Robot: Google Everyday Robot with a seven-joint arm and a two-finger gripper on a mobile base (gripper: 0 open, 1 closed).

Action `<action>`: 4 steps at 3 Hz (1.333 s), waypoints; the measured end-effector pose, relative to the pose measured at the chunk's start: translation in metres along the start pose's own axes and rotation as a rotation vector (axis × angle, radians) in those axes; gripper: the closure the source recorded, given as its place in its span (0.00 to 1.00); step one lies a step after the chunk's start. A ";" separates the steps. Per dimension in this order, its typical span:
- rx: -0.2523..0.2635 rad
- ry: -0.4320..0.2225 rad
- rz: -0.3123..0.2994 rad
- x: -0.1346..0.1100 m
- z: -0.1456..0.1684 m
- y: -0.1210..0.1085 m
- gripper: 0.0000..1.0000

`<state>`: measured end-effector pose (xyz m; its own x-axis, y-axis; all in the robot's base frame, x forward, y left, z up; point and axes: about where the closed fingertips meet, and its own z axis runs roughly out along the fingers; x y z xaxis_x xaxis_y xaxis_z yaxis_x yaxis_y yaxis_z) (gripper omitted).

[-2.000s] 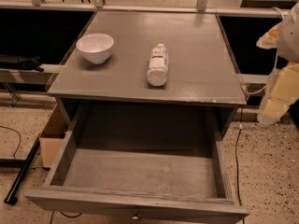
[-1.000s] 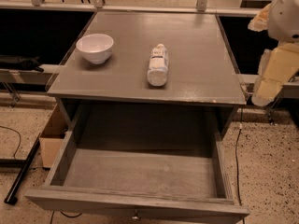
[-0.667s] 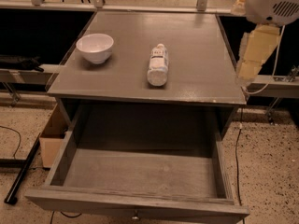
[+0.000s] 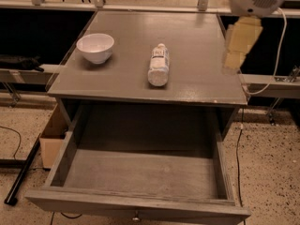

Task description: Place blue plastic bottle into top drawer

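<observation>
Blue plastic bottle (image 4: 158,65) is seen lying on its side near the middle of the grey tabletop (image 4: 197,55), with a white bowl (image 4: 95,47) set apart from it toward the left edge. The top drawer (image 4: 140,172) is pulled out below the tabletop. The gripper (image 4: 239,43) is held over the tabletop's right edge, well apart from the bottle; it is spread open.

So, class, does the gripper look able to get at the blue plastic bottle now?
Probably yes: the gripper hangs above the right edge of the tabletop, the blue plastic bottle lies in the open mid-table, and the white bowl sits beyond it.
</observation>
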<state>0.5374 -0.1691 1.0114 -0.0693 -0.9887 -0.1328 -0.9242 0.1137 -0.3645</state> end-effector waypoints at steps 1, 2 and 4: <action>-0.001 0.000 -0.035 -0.025 0.024 -0.033 0.00; -0.055 -0.036 -0.064 -0.045 0.071 -0.059 0.00; -0.049 -0.063 -0.112 -0.054 0.070 -0.066 0.00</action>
<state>0.6288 -0.1163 0.9780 0.0575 -0.9866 -0.1524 -0.9421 -0.0031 -0.3353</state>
